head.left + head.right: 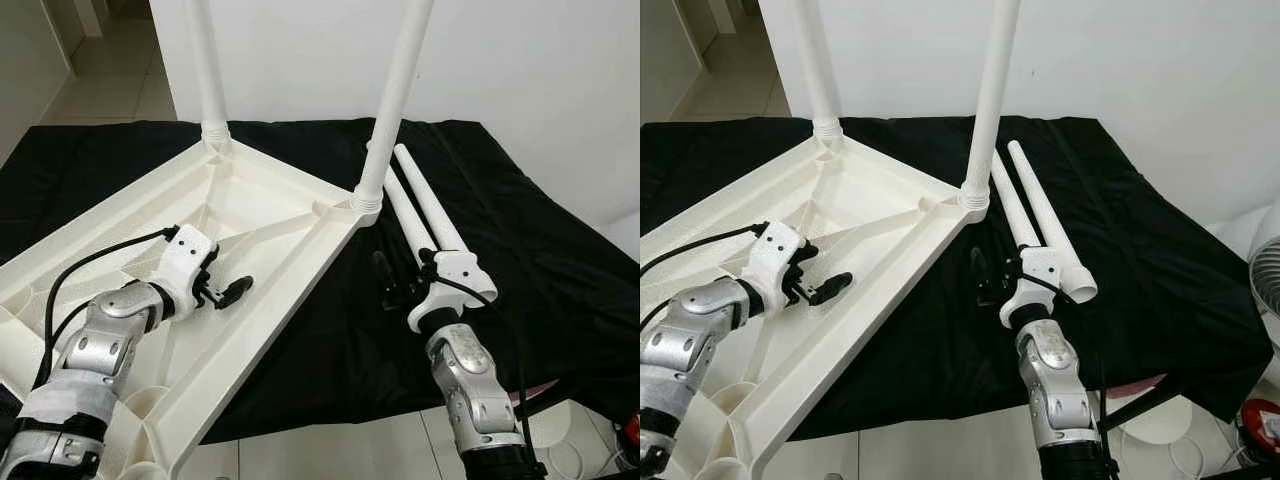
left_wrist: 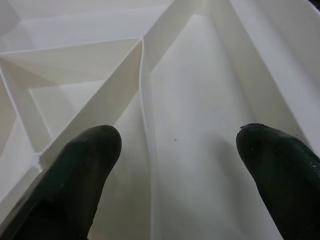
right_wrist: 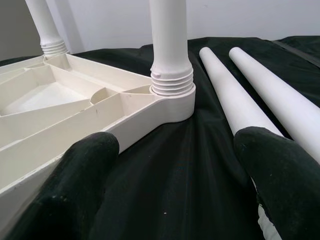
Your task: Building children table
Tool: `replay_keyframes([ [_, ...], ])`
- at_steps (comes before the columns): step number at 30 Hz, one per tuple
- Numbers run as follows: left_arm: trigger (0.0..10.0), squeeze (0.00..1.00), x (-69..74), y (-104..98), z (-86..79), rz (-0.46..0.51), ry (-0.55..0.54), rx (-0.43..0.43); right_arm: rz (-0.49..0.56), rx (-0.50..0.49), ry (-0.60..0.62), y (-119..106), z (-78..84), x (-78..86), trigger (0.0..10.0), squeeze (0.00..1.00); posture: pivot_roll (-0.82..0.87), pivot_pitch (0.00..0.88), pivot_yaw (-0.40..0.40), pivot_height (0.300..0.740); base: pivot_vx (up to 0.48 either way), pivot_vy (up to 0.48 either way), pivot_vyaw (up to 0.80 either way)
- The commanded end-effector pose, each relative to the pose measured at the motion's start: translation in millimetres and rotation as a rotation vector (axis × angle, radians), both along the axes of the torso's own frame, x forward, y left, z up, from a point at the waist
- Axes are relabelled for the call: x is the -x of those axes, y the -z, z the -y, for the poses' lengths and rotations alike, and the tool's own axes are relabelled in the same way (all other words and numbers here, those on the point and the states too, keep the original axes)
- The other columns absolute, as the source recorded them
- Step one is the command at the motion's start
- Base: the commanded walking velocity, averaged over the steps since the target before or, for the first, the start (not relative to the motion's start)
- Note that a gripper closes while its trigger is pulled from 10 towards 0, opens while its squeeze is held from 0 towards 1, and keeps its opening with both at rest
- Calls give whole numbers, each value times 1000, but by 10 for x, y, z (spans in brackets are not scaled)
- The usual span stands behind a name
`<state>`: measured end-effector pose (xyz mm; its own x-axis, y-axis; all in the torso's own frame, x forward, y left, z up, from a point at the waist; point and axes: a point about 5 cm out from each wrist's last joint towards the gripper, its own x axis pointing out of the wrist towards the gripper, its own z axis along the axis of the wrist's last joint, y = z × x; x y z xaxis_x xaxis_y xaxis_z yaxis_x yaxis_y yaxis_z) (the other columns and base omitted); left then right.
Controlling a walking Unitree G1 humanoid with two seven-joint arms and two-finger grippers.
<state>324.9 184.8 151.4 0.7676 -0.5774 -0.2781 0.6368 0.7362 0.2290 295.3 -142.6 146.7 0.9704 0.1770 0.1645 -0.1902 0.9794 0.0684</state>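
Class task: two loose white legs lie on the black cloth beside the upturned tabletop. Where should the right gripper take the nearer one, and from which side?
Grip the nearer loose leg mid-shaft, from above. It lies flat, close beside the other leg, so the open right gripper probably needs its fingers straddling the round shaft.

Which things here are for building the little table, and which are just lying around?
For the table:
- upside-down white tabletop
- two legs already standing in its corners
- two loose legs lying on the black cloth
- left gripper, right gripper, both open

Just lying around:
- white fan
- red thing on the floor
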Motion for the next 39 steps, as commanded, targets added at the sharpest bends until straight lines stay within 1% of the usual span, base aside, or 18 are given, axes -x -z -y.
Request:
replay_keyframes([
  [1,10000,0,-51,28,-39,14,-118,-11,-9,10,7,24,12,10,10000,0,36,82,-30,740,0,0,0],
  [7,10000,0,-96,64,9,-6,-161,-21,-10,7,12,25,12,14,10000,0,34,87,-30,740,0,0,0],
  [8,10000,0,-105,69,19,-3,-172,-40,-10,7,13,23,15,14,10000,0,33,88,-28,740,0,0,0],
  [9,5020,0,-117,83,36,-8,-183,-68,-9,7,14,21,16,12,10000,0,34,88,-28,740,0,0,0],
  [10,5020,0,-117,83,36,-8,-183,-68,-9,7,14,21,16,12,10000,0,34,88,-28,740,0,0,0],
  [11,863,0,-135,118,63,-33,-207,-107,-9,6,17,20,19,8,10000,0,34,88,-28,740,0,0,0],
  [13,863,0,-135,118,63,-33,-207,-107,-9,6,17,20,19,8,10000,0,34,88,-28,740,0,0,0],
  [14,0,0,-143,130,78,-39,-209,-124,-9,5,18,20,20,6,10000,0,36,86,-28,740,0,0,0],
  [18,0,0,-188,158,168,-49,-245,-153,-7,3,17,14,13,-2,10000,0,35,85,-28,740,0,0,0],
  [20,0,0,-231,144,244,-50,-271,-127,-7,1,17,13,12,-6,10000,0,37,85,-29,740,0,0,0],
  [22,0,0,-259,136,265,-39,-291,-131,-7,1,17,13,7,-8,10000,0,38,84,-29,740,0,0,0],
  [23,0,0,-284,129,276,-30,-313,-138,-7,1,16,13,2,-8,10000,0,38,84,-29,740,0,0,0],
  [26,0,0,-397,60,324,-2,-403,-100,-6,-3,15,8,-9,-11,10000,0,37,84,-28,740,0,0,0],
  [27,0,0,-397,60,324,-2,-403,-100,-6,-3,15,8,-9,-11,10000,0,37,84,-28,740,0,0,0],
  [30,0,0,-473,-26,340,28,-451,-72,-5,-6,15,5,-17,-11,10000,0,36,84,-27,740,0,0,0],
  [32,0,0,-574,-150,321,70,-528,-36,-5,-11,16,3,-27,-13,10000,0,34,81,-23,740,0,0,0],
  [34,0,0,-626,-206,308,88,-574,-24,-5,-13,17,2,-31,-15,10000,0,32,80,-21,740,0,0,0],
  [39,0,0,-664,-231,269,94,-623,-20,-3,-16,21,0,-35,-16,10000,0,28,77,-17,740,0,0,0],
])
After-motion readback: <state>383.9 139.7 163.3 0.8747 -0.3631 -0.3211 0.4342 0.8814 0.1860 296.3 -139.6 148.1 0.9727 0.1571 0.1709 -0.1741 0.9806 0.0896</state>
